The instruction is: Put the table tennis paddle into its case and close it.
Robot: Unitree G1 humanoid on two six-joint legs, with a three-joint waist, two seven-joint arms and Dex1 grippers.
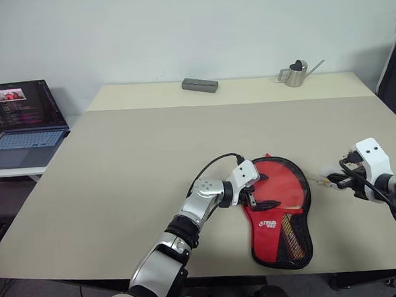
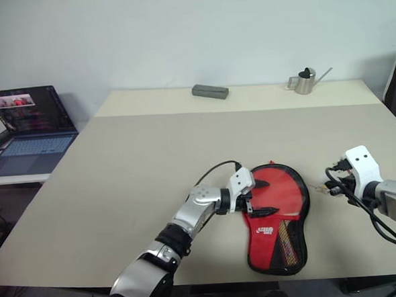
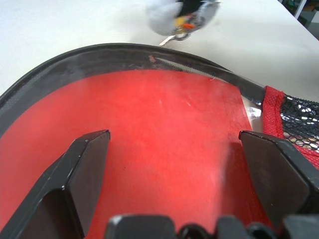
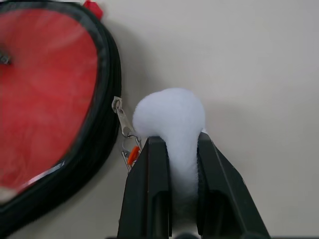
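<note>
The black fabric case (image 1: 283,214) lies flat near the table's front edge, with its red panel up and its mesh pocket toward me. My left gripper (image 1: 262,191) is open, and its two fingers (image 3: 84,169) rest spread on the red panel (image 3: 159,124). To the right of the case, my right gripper (image 4: 177,142) is shut on the white fluffy pompom (image 4: 169,114). The pompom hangs by a small metal zip pull (image 4: 124,132) from the case's black zip edge (image 4: 102,124). The table tennis paddle is hidden.
A grey rectangular box (image 1: 199,85) and a small metal watering can (image 1: 296,74) stand at the far side of the beige table (image 1: 132,166). An open laptop (image 1: 23,122) sits on a lower surface to the left.
</note>
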